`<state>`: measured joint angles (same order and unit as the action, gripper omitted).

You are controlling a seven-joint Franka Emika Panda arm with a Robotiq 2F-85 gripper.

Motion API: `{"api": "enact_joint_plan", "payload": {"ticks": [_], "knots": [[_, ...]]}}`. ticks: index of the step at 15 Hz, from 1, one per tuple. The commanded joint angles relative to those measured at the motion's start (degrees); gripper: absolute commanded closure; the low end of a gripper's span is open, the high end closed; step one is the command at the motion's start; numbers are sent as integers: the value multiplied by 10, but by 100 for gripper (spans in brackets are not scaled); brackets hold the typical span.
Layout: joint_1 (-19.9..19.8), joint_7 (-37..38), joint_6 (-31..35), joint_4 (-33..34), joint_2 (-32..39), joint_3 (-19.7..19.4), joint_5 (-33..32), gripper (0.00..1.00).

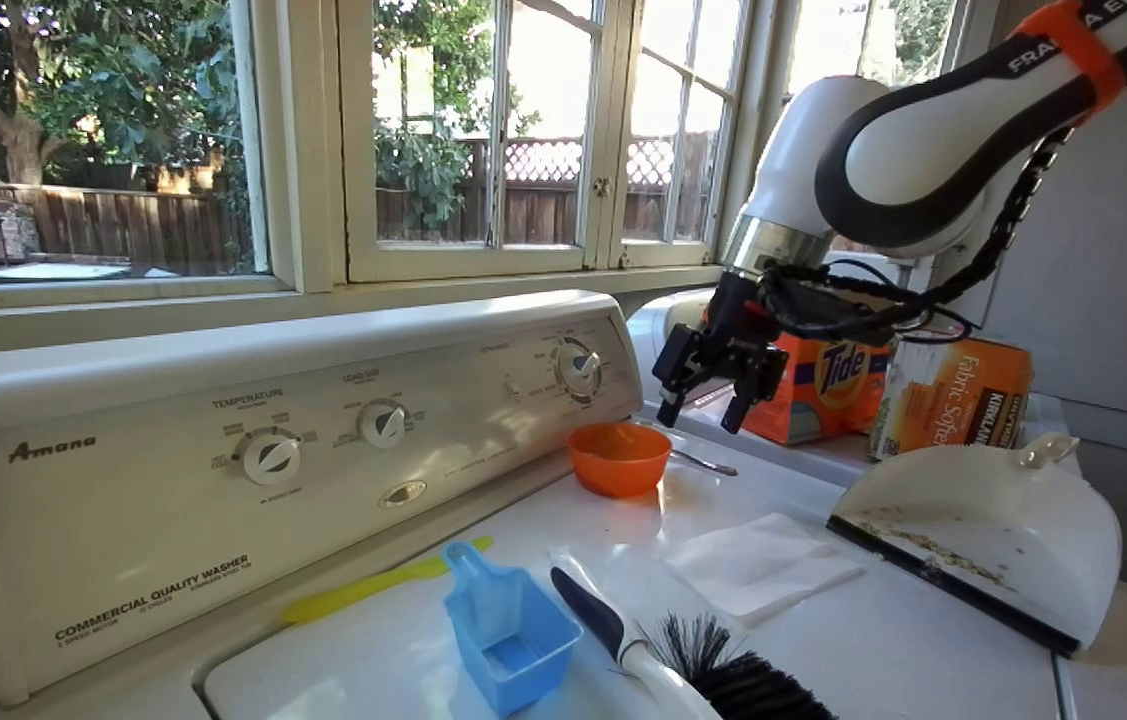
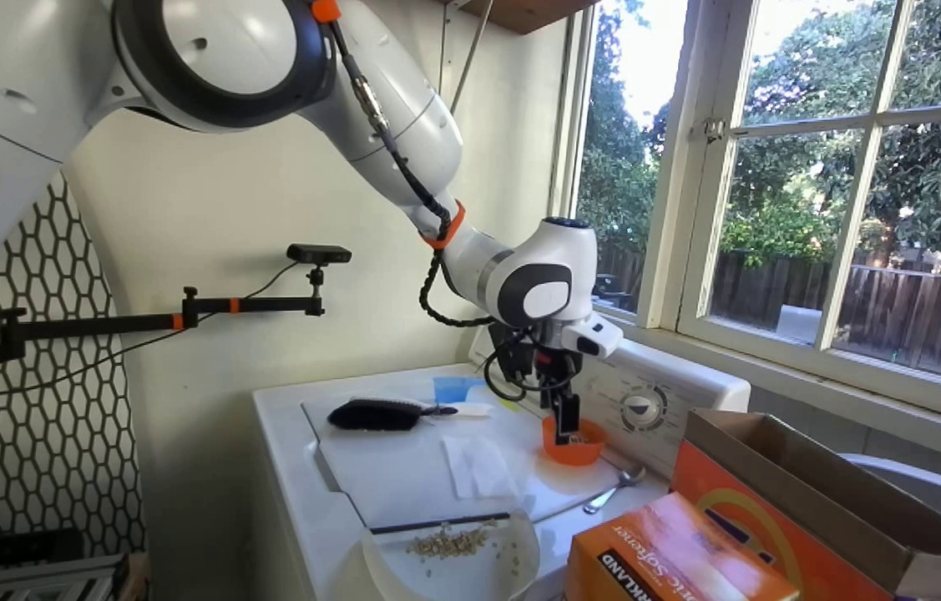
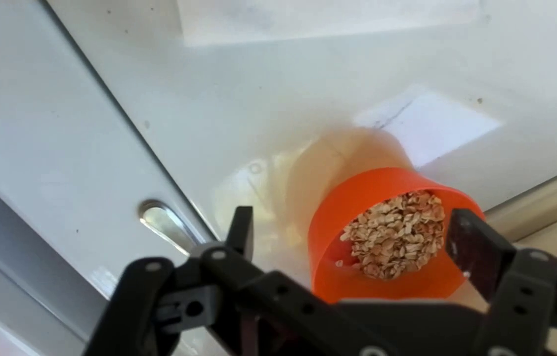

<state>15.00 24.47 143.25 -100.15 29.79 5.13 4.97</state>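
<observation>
- Spread wide, the claw (image 1: pixel 701 418) hangs over the washer (image 1: pixel 923 650), very close to the orange bowl (image 1: pixel 620 475). In an exterior view you can see a small gap between the claw and the bowl.
- The orange bowl sits near a back corner of the washer, next to the knob panel (image 1: pixel 173 500) and on the side by the Tide box (image 1: pixel 838 385). It has dry oats (image 3: pixel 397 235) in it, piled up more on one side.
- A shiny spoon (image 2: pixel 614 490) lies just beside the bowl, by the side edge near the Tide box.
- A white paper (image 1: pixel 763 568) lies in the middle of the washer.
- Past the paper, toward the opposite side edge, lie a brush (image 2: pixel 387 415) with black hairs and a blue scoop (image 1: pixel 513 640).
- A yellow stick (image 1: pixel 373 587) lies along the back edge, under the knob panel.
- A white dustpan (image 1: pixel 1013 490) rests at the side edge near the Tide box, more to the front than the bowl. Oat bits (image 2: pixel 447 542) lie in it.
- A softener box (image 1: pixel 953 400) stands beside the Tide box, just past that side edge.
</observation>
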Motion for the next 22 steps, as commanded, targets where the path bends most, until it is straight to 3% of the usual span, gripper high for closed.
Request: {"api": "enact_joint_plan", "payload": {"ticks": [1, 3, 4, 5, 6, 8, 12, 13, 15, 22], "knots": [[19, 13, 2, 18, 20, -19, -25, 7], [25, 15, 0, 24, 25, -24, -34, 31], [26, 15, -1, 27, 28, -25, -37, 23], [28, 17, -1, 29, 31, -27, -39, 8], [30, 18, 1, 30, 33, -29, -41, 9], [36, 30, 19, 34, 40, -37, -49, 0], [46, 46, 35, 45, 52, -48, -55, 0], [50, 51, 37, 47, 56, -52, -59, 6], [55, 53, 45, 52, 62, -57, -61, 34], [53, 36, 37, 60, 70, -48, -51, 89]]}}
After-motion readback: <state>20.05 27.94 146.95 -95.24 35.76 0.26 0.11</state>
